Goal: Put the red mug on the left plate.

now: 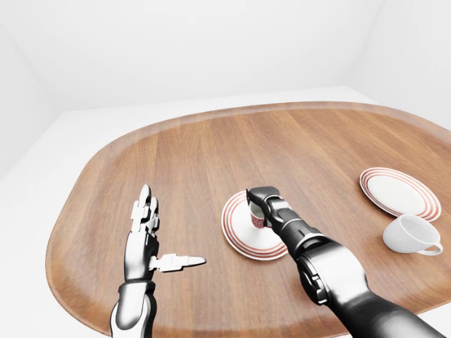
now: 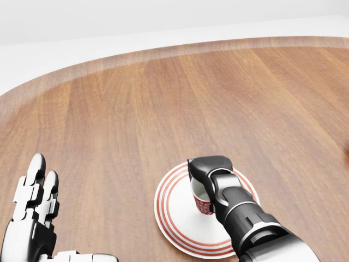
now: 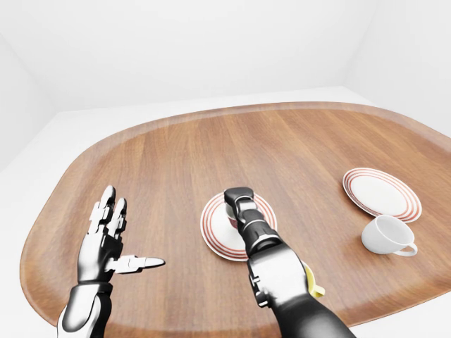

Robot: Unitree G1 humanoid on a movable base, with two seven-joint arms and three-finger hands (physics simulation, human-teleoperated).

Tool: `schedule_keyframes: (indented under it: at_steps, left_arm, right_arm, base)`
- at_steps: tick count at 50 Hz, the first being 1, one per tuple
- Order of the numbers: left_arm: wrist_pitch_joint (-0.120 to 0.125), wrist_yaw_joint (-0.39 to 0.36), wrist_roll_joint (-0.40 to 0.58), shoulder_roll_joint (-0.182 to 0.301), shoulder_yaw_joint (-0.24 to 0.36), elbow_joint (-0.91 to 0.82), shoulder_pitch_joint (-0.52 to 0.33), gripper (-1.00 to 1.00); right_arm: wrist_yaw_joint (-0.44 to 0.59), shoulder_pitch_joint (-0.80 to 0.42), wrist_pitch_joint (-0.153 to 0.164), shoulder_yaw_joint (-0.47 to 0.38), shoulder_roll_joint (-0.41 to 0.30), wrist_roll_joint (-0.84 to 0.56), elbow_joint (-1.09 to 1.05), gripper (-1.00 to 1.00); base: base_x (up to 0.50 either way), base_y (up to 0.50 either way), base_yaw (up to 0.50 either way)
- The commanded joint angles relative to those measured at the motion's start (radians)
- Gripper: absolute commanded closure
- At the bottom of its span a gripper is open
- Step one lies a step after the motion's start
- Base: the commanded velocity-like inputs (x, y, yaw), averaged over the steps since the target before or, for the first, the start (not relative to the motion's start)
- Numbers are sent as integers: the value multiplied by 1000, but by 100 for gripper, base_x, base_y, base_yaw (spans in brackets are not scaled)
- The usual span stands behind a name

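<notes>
Your right hand [image 2: 210,177] clenched on the red mug [image 2: 202,203] over the left plate [image 2: 174,218], left hand [image 1: 144,236] splayed free near the table's [image 1: 211,155] left edge, yellow thing [image 3: 315,285] only in right-eye view.

Right hand [image 2: 210,177]: dark fingers curled downward, closed, forearm extended from lower right of head view. Left hand [image 1: 146,232]: flat, fingers spread and pointing up-view, thumb out to right, nothing held, forearm rising from lower left edge.

The desk [image 1: 211,148] is brown wood — smooth, with a soft satin sheen and visible grain. Both plates [image 1: 243,236] [image 1: 399,191] and the white cup [image 1: 409,234] look like glossy glazed ceramic. The left hand [image 1: 146,236] is white and black plastic — the right hand [image 2: 210,172] dark, semi-gloss plastic.
</notes>
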Motion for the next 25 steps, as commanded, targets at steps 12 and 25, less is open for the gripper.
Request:
schedule_keyframes:
  at_steps: [12, 25]
  left_arm:
    - [0, -1, -5, -1, 7, 11, -6, -100]
    - [0, -3, -6, -2, 8, 6, -1, -100]
  right_arm:
    - [-110, 1, 25, -24, 5, -78, 2, 100]
    - [-71, 23, -64, -60, -7, 60, -1, 100]
  base:
    - [0, 0, 0]
    - [0, 0, 0]
